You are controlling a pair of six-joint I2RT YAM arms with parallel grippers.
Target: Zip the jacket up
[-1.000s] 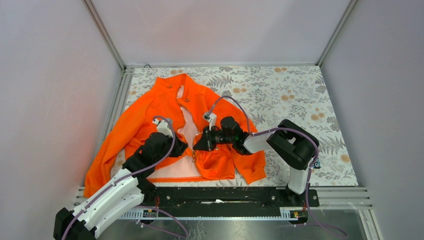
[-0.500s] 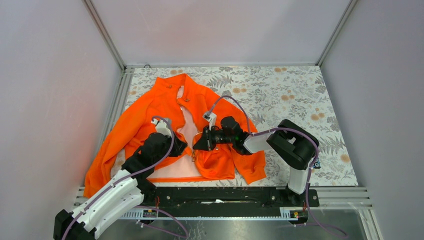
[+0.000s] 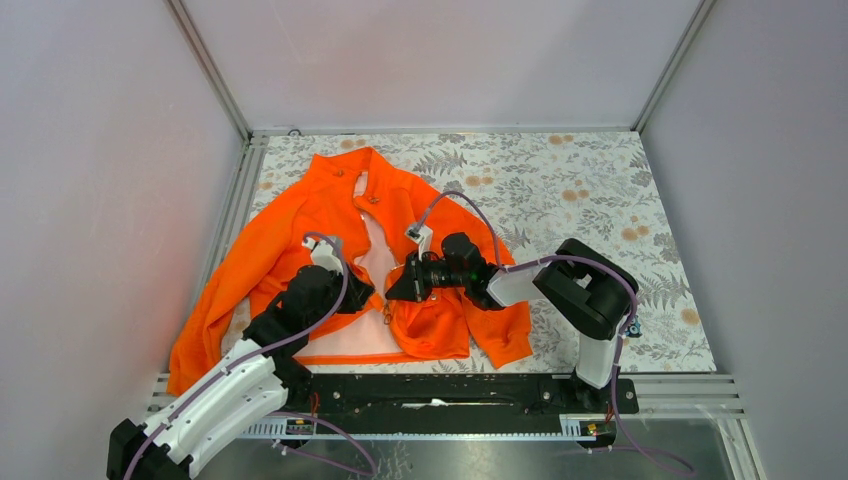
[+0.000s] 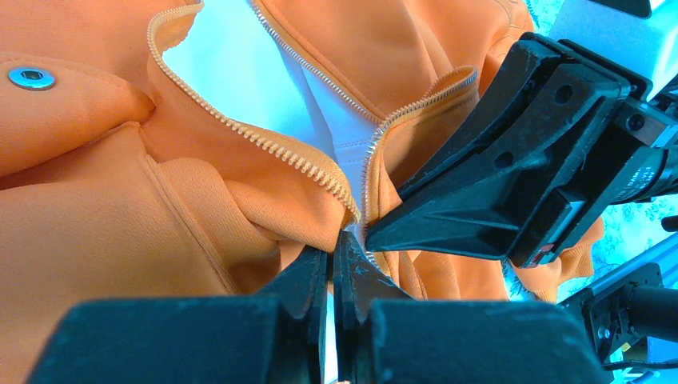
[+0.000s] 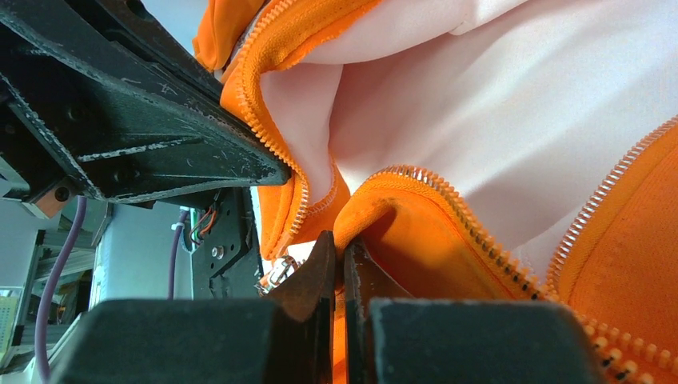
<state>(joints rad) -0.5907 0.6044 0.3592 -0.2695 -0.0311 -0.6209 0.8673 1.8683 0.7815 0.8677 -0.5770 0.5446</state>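
Clamping zipper edges (image 4: 281, 152) of the bright orange fabric jacket (image 3: 300, 215), my left gripper (image 4: 334, 244) and right gripper (image 5: 339, 248) sit closed.

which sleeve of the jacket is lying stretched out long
The left-hand sleeve of the jacket: it runs out long toward the near left corner, while the right-hand sleeve is folded up short beside the hem.

Look at jacket (image 3: 290, 225): bright orange, long-sleeved, front-up on table (image 3: 600, 200), left half. Collar (image 3: 352, 165) far from you, hem (image 3: 430, 345) near. Front unzipped, panels spread, pale pink lining (image 3: 375, 260) exposed. Zipper teeth (image 4: 272, 146) in two separate rows, converging low. Fabric bunched there. Metal snap (image 4: 30, 78) on chest flap.
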